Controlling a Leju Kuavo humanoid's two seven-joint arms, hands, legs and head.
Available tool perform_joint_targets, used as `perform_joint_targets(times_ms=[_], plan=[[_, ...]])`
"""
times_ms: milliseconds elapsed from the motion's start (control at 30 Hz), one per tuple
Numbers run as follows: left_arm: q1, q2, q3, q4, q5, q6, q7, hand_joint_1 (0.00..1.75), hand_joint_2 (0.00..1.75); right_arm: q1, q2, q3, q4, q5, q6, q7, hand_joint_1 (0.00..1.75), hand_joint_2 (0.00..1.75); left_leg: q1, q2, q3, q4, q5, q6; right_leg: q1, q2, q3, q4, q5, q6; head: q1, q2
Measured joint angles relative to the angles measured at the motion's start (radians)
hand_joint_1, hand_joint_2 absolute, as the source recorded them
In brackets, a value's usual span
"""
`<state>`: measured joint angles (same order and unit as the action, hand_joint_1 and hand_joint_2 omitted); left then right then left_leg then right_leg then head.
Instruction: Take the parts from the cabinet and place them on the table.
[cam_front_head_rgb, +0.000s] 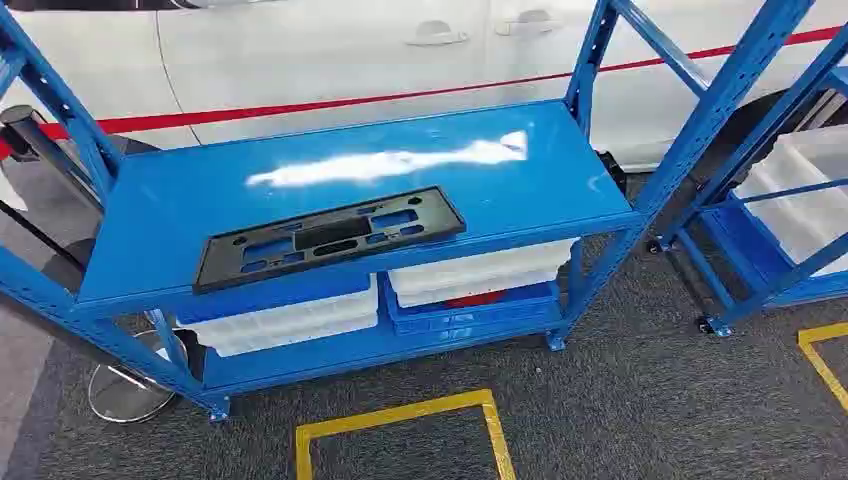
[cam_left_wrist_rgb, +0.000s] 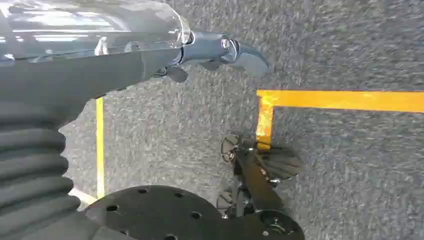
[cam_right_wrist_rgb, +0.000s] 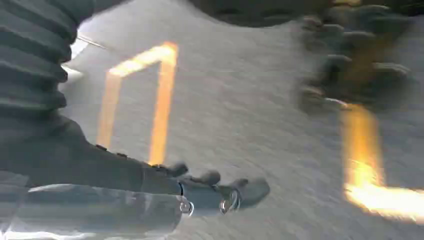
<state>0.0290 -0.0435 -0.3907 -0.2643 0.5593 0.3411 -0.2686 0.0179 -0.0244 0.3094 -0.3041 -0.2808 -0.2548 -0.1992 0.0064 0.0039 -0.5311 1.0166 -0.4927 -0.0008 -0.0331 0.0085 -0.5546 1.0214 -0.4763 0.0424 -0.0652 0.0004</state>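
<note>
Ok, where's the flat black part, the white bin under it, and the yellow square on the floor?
flat black part (cam_front_head_rgb: 330, 238), head view, its middle.
white bin (cam_front_head_rgb: 285, 325), head view, its front wall.
yellow square (cam_front_head_rgb: 400, 412), head view, its top line.

Right hand (cam_right_wrist_rgb: 200, 192): entered beside a grey ribbed cover (cam_right_wrist_rgb: 30, 65), fingers (cam_right_wrist_rgb: 210, 177) stretched out and a little apart, nothing in them, hanging above the floor. A clear shiny shell (cam_right_wrist_rgb: 95, 210) covered the back of the hand.
Floor (cam_right_wrist_rgb: 240, 110): grey carpet, blurred.
Yellow tape lines (cam_right_wrist_rgb: 162, 100): one bent outline near the ribbed cover; a second, brighter line (cam_right_wrist_rgb: 365, 165) well apart from it, with a corner.
Dark blurred shapes (cam_right_wrist_rgb: 350, 55) at the far edge: too smeared to identify.
</note>
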Motion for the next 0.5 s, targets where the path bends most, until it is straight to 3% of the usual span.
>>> perform_joint_targets(times_ms=[200,500], plan=[[-0.010,-0.001,-0.046,0.015,0.051,0.020,-0.043,0.00,0.00,-0.035,-0.001,-0.051,-0.155,0.062,-0.014,-0.086,0.00,1.75,0.000,-0.001,0.001,0.001,0.001,0.001,0.000,-0.002,0.001,0.000,0.000,0.001,0.000,0.000],[-0.022,-0.001,-0.098,0.033,0.097,0.026,-0.095,0.00,0.00,-0.027,-0.001,-0.146,-0.457,0.150,-0.006,-0.164,0.00,1.75,0.000,-0.001,0.000,0.001,0.001,0.001,0.000,-0.001,0.000,0.000,0.000,0.001,0.000,0.000]])
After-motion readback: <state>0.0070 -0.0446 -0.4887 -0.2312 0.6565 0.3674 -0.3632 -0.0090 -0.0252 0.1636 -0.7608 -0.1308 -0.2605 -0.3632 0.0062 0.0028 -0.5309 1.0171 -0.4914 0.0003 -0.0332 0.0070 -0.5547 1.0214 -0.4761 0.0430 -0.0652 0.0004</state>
